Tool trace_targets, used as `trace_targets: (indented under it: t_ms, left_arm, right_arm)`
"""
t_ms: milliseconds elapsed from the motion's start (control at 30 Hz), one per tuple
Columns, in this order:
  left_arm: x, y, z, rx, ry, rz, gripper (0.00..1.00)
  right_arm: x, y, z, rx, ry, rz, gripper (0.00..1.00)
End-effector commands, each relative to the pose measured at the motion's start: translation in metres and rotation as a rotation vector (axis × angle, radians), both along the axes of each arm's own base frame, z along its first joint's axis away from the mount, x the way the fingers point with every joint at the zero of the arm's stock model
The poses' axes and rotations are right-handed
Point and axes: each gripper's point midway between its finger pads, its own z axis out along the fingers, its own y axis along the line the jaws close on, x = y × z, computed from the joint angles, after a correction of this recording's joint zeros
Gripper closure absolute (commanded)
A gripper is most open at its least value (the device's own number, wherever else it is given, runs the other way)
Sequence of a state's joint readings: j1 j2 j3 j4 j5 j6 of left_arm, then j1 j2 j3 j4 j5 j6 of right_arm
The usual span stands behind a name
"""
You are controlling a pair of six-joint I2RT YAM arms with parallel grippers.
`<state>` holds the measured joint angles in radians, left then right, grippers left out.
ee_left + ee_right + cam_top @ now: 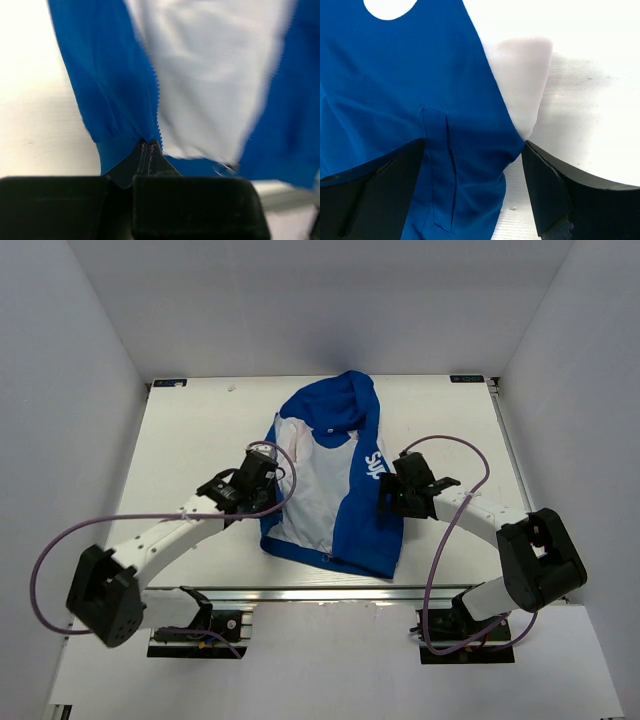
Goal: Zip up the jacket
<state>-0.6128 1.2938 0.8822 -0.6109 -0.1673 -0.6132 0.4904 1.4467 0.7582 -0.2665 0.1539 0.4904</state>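
The blue jacket [362, 515] lies open in the middle of the table, its white lining [310, 480] facing up and its hood at the far end. My left gripper [266, 506] is at the left front panel's bottom corner. In the left wrist view it [145, 148] is shut on the blue hem, right beside the zipper teeth [158, 100]. A small metal piece [227, 169] shows blurred on the opposite hem. My right gripper [472, 150] is open, straddling the jacket's right side, with the blue fabric and a pocket seam [447, 165] between its fingers [547, 190].
The white table [190, 440] is enclosed by white walls on three sides. A metal rail [320, 595] runs along the near edge by the arm bases. Purple cables loop off both arms.
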Motion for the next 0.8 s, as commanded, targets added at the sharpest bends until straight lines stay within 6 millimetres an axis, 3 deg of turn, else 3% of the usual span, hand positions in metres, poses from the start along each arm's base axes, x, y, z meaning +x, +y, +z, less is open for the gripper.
trace_targets:
  t_ms: [0,67,167,333,400,500,667,700,733,767]
  left_arm:
    - [-0.010,-0.042,0.062,-0.169,-0.142,-0.201,1.00]
    - [-0.033,-0.064,0.069,-0.193,-0.129,-0.310,1.00]
    - [-0.070,-0.088,0.059,-0.164,-0.066,-0.446,1.00]
    - [-0.126,-0.105,0.004,-0.027,0.119,-0.588,1.00]
    - [-0.134,-0.103,-0.017,-0.003,0.165,-0.583,1.00]
    - [-0.151,-0.118,-0.040,-0.048,0.229,-0.641,1.00]
    - [-0.146,-0.124,-0.066,0.003,0.263,-0.597,1.00]
    - [-0.143,-0.125,-0.064,0.008,0.253,-0.591,0.94]
    - [-0.138,-0.128,-0.058,0.010,0.237,-0.584,0.53]
    - [-0.129,-0.127,-0.053,0.028,0.198,-0.559,0.34]
  right_arm:
    - [0.009,0.004,0.014,0.016,-0.033,0.009,0.15]
    - [0.009,0.003,0.014,0.011,-0.035,0.015,0.15]
    - [0.009,0.002,0.014,0.002,-0.031,0.011,0.15]
    - [0.011,-0.001,0.012,-0.022,-0.020,0.005,0.14]
    - [0.014,-0.005,0.012,-0.043,-0.029,-0.008,0.14]
    - [0.020,-0.010,0.011,-0.064,-0.027,-0.024,0.14]
    - [0.027,-0.008,0.008,-0.067,-0.012,-0.024,0.14]
    - [0.030,-0.009,0.009,-0.072,-0.018,-0.022,0.14]
    - [0.032,-0.010,0.009,-0.081,-0.020,-0.025,0.14]
    - [0.034,-0.013,0.009,-0.090,-0.023,-0.035,0.14]
